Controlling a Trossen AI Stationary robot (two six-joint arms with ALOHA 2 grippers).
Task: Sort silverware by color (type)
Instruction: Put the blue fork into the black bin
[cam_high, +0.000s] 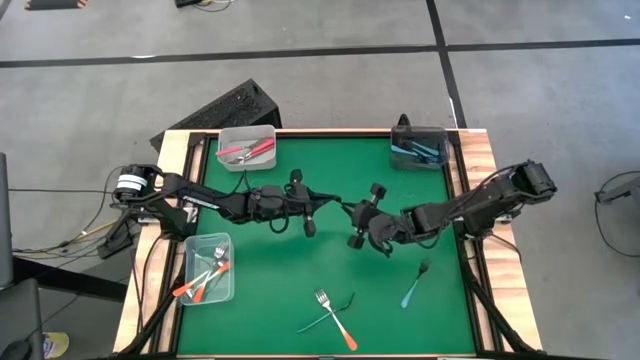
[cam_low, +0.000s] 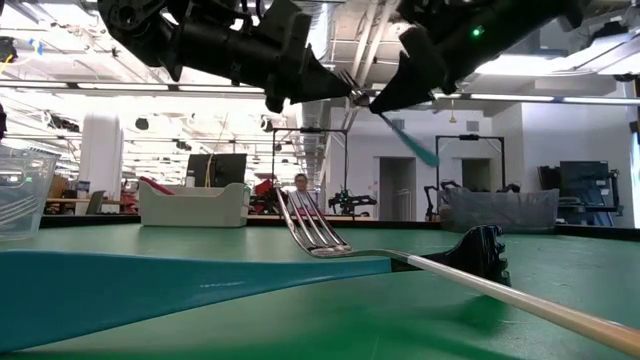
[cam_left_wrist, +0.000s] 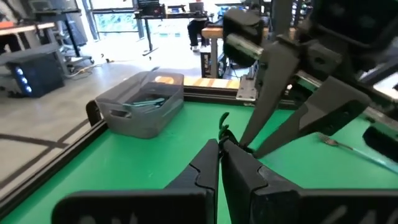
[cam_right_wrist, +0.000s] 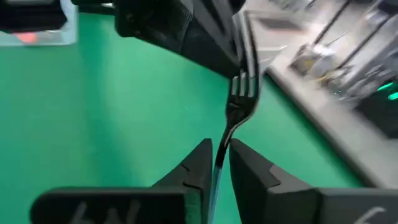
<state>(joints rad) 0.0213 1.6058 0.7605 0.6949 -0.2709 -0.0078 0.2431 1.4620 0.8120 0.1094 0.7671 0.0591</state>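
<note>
While both arms met above mat centre, left gripper (cam_left_wrist: 221, 163) was clamped on head of teal-handled fork (cam_right_wrist: 239, 102); right gripper (cam_right_wrist: 221, 163) fingers flanked its handle, slightly parted, grip unclear.

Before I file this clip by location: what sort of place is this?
Probably a robotics lab or workshop: a green-topped table on bare concrete floor, with more benches and a seated person behind.

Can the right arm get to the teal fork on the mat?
Probably yes: the teal fork lies near the right gripper, nothing between, though that gripper is busy at the raised fork the left gripper holds.
</note>
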